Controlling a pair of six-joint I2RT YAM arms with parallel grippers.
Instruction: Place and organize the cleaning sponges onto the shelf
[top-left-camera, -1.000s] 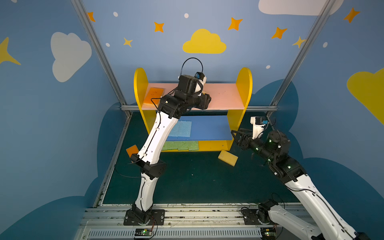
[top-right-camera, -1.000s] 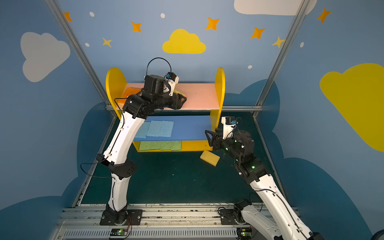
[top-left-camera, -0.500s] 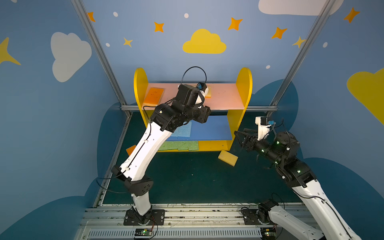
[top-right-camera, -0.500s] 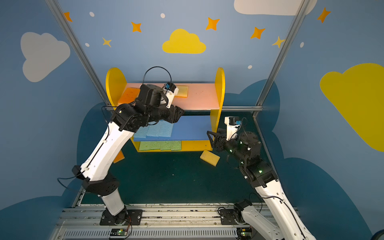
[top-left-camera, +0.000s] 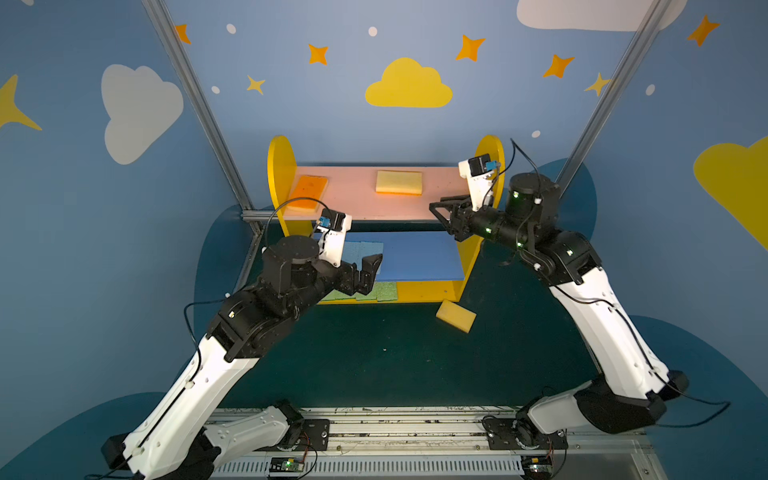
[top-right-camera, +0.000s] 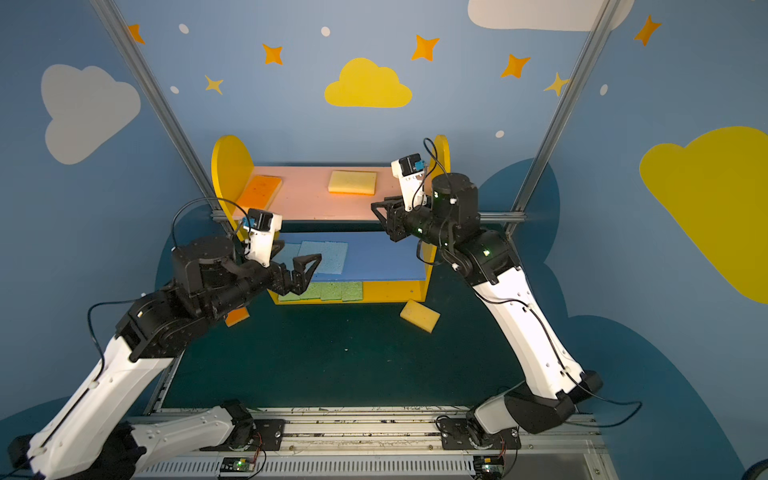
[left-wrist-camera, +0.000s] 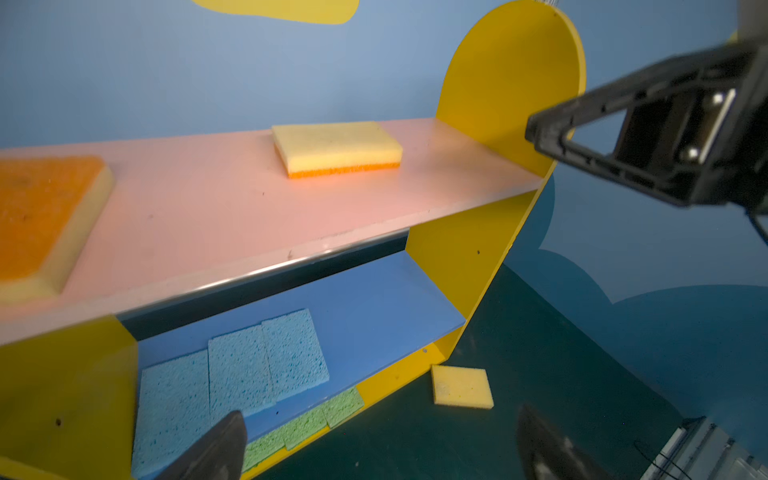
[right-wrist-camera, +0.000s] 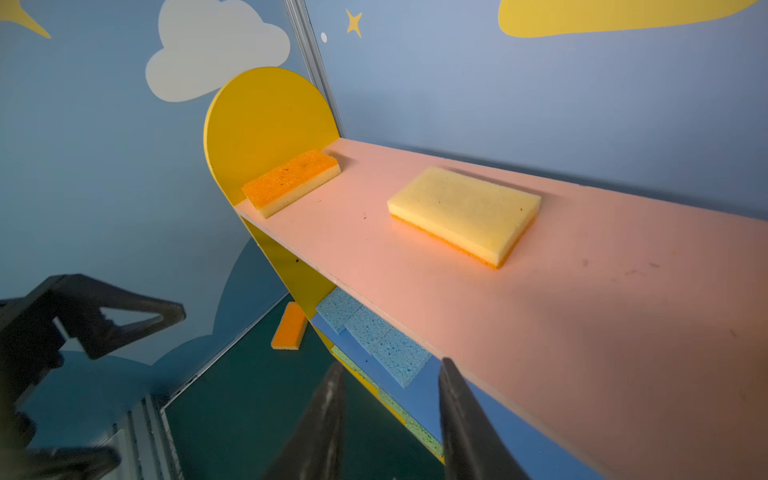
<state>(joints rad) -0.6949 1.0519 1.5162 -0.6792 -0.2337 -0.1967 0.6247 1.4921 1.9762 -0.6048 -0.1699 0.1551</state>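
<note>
- The shelf stood at the back: pink board on top, blue in the middle, yellow at the bottom.
- The left claw hung in front of the blue board, spread wide, holding nothing.
- The right claw sat by the pink board's right end, only narrowly apart and empty too.
- Three blue sponges lay side by side on the blue board, and the green sponges on the yellow one.
- On the pink board, the orange-up sponge touched the left panel and the yellow-up sponge lay mid-board.
- The floor sponge lay near the shelf's right foot, and the orange floor sponge beside its left panel.
</note>
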